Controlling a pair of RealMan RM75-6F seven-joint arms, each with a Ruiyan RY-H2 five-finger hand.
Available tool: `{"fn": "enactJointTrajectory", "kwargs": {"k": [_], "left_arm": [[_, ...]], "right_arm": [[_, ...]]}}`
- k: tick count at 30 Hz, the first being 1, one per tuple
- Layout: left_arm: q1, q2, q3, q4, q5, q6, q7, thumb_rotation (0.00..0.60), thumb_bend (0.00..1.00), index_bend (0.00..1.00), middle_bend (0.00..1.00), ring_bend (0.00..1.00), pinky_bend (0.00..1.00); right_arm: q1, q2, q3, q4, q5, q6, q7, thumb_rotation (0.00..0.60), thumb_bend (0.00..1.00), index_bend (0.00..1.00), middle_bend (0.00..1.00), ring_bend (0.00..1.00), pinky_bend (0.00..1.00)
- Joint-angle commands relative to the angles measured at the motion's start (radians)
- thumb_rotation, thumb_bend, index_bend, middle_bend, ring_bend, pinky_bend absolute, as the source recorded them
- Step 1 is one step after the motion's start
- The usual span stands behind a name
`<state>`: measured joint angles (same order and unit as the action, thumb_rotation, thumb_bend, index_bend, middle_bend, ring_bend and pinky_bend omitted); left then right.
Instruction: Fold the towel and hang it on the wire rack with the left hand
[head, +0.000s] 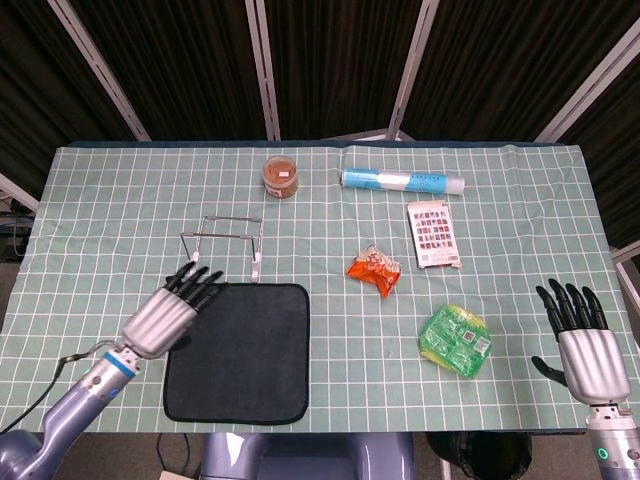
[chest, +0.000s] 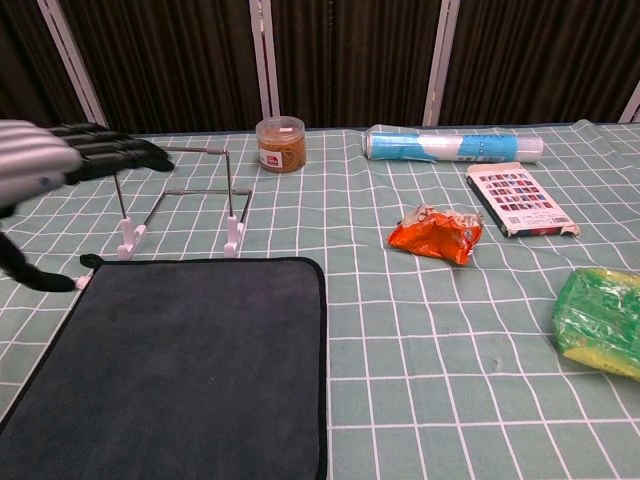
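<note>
I am holding my left hand (head: 172, 310) above the far-left corner of the towel (head: 240, 352), fingers spread and gripping nothing. My right hand (head: 582, 345) is hanging over the near-right corner of the bench (head: 100, 200), also spread wide and holding nothing.

The towel is lying flat and unfolded on the near-left part of the bench. The rack (head: 228, 243) is standing just beyond its far edge, close to it but apart.

I am judging the towel to be soft, light and limp. It will sag and drape rather than hold a shape, and its nap should give my fingers grip. I am thinking of pinching the left edge near a corner, where the bound hem and small loop (chest: 87, 262) offer something to catch, then drawing it across to fold.
</note>
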<state>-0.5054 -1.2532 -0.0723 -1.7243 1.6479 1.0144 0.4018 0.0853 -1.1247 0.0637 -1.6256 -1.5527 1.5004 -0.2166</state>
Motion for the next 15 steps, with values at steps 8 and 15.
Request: {"fn": "enactJointTrajectory", "kwargs": {"k": [8,15], "left_arm": [[-0.181,-0.175,0.024,0.116,0.088,-0.163,-0.041,0.6,0.42,0.26,0.0,0.0,0.0],[-0.226,-0.266,0.039,0.213,0.079,-0.192,-0.043,0.6,0.43,0.28,0.0,0.0,0.0]], "right_arm": [[0.003,0.002,0.013,0.01,0.033,-0.008,0.006,0.6,0.0,0.0,0.0,0.0,0.0],[-0.003,0.008,0.013,0.01,0.049,-0.007,0.011,0.6,0.0,0.0,0.0,0.0,0.0]]}}
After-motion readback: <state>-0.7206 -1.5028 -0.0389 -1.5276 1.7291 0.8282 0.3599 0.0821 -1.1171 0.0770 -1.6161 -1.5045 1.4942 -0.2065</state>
